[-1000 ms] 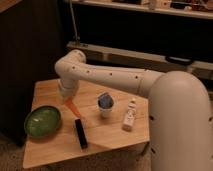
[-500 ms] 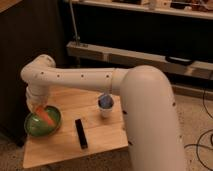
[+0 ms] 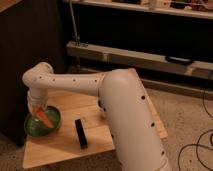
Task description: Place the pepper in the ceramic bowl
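Pepper sits over the green ceramic bowl at my table's left end. My gripper (mostly hidden behind the arm) seems to be releasing it.

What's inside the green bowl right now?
The pepper lies over the ceramic bowl, the gripper at its upper end. The arm covers the table behind, so anything there is hidden.

the gripper sits right over the green ceramic bowl at the table's front left corner, and the little orange pepper is tilted inside, tip pointing down into it
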Controlling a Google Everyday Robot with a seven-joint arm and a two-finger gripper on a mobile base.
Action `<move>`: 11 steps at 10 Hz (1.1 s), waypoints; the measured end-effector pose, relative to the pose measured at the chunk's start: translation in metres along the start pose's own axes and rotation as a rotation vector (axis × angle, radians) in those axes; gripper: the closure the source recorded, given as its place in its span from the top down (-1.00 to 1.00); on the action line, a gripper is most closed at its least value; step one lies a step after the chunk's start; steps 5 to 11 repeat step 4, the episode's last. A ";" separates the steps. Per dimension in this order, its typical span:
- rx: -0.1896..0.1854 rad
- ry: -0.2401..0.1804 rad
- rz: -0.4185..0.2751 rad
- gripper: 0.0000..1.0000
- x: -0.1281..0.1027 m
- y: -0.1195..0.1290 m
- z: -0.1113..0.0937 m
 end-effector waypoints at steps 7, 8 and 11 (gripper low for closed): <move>0.042 -0.016 0.002 0.25 -0.005 0.003 0.003; 0.042 -0.016 0.002 0.25 -0.005 0.003 0.003; 0.042 -0.016 0.002 0.25 -0.005 0.003 0.003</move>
